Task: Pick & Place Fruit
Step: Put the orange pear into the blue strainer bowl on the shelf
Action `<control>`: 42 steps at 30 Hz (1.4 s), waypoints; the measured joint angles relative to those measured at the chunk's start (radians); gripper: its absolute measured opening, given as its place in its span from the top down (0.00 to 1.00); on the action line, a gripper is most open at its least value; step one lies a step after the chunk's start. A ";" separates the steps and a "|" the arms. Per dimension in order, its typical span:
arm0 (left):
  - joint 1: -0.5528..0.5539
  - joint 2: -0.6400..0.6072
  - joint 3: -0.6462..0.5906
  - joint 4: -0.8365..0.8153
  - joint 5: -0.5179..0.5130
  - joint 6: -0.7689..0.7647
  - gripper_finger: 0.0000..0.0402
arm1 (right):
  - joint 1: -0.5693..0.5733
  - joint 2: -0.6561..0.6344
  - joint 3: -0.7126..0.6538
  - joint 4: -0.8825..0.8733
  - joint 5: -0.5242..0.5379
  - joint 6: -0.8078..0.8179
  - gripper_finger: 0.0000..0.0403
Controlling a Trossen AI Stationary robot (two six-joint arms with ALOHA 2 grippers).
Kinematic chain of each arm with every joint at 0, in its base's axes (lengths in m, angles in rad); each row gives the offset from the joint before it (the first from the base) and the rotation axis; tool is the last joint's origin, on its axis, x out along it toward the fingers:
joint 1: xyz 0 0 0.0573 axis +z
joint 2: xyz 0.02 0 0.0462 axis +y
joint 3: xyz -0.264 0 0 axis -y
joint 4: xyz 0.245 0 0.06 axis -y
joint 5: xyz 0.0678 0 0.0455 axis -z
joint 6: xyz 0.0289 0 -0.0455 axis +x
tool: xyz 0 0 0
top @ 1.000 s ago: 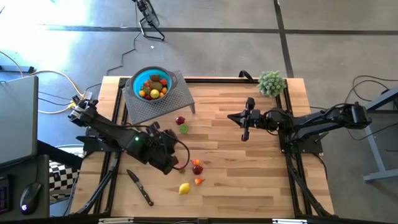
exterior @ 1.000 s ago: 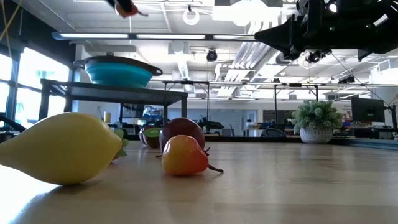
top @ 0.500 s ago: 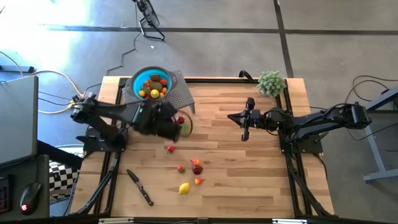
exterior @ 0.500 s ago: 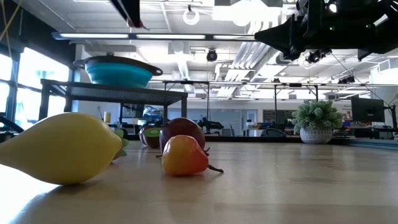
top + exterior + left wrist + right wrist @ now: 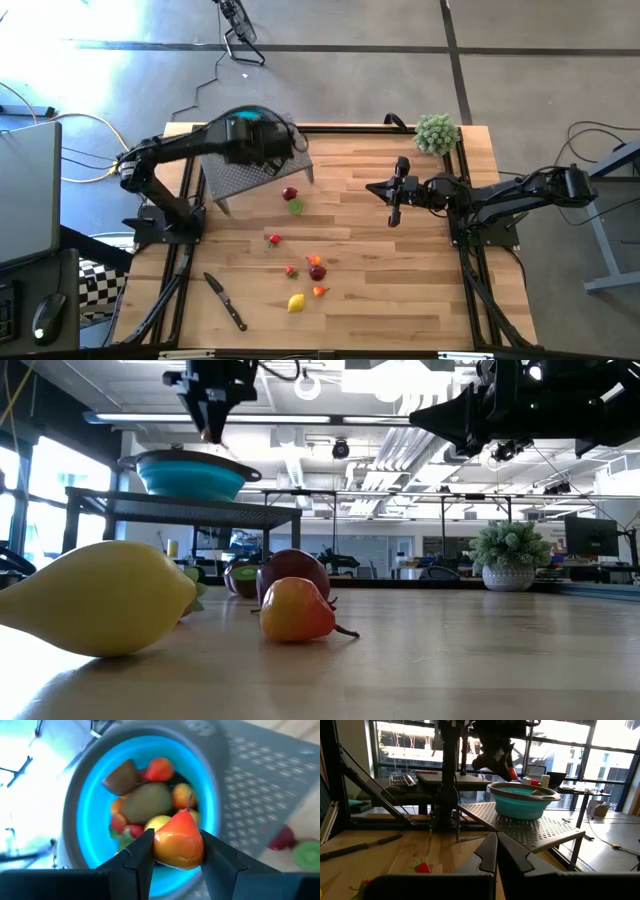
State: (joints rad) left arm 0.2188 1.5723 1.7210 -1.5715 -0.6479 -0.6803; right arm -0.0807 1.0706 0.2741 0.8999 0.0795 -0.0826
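Note:
My left gripper (image 5: pixel 178 851) hangs over the teal bowl (image 5: pixel 90 815), shut on a small orange-red pear-shaped fruit (image 5: pixel 179 840). The bowl stands on a grey perforated stand (image 5: pixel 255 172) at the table's far left and holds several fruits (image 5: pixel 150 802). In the low view the left gripper (image 5: pixel 212 422) is above the bowl's rim (image 5: pixel 190 472). More fruit lies on the table: a maroon one (image 5: pixel 290 194), a lime green one (image 5: pixel 295 207), a red one (image 5: pixel 274 239), a small cluster (image 5: pixel 316 268) and a yellow one (image 5: pixel 296 302). My right gripper (image 5: pixel 393 192) waits shut above the table's middle right. My left gripper pinches the orange-red fruit at its wide lower body (image 5: pixel 162 846), one finger (image 5: pixel 141 854) on each side. The fingers come from above, pointing down. The fruit is lifted clear over the bowl, its stem end (image 5: pixel 188 805) pointing away from the wrist.
A black-handled knife (image 5: pixel 226 301) lies near the table's near left edge. A fuzzy pale green plant ball (image 5: pixel 436 132) stands at the far right corner. Bare wood spreads between the scattered fruit and the right arm.
My left gripper has risen from the fruit cluster at the table's near middle and swung toward the far left, ending above the bowl. It has carried the orange-red fruit with it, lifted clear of the table.

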 joint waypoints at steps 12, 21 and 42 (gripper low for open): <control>0.209 0.000 0.000 0.002 0.062 0.022 0.67 | 0.000 0.000 0.000 0.000 0.000 0.000 0.99; 0.226 0.000 0.000 0.002 0.081 0.022 0.67 | 0.000 0.000 0.000 0.000 0.000 -0.001 0.99; 0.226 0.000 0.000 0.001 0.081 0.034 0.59 | 0.000 0.000 0.000 0.000 0.000 -0.001 0.99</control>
State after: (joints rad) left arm 0.4450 1.5723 1.7206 -1.5703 -0.5671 -0.6467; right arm -0.0811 1.0706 0.2741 0.9001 0.0792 -0.0837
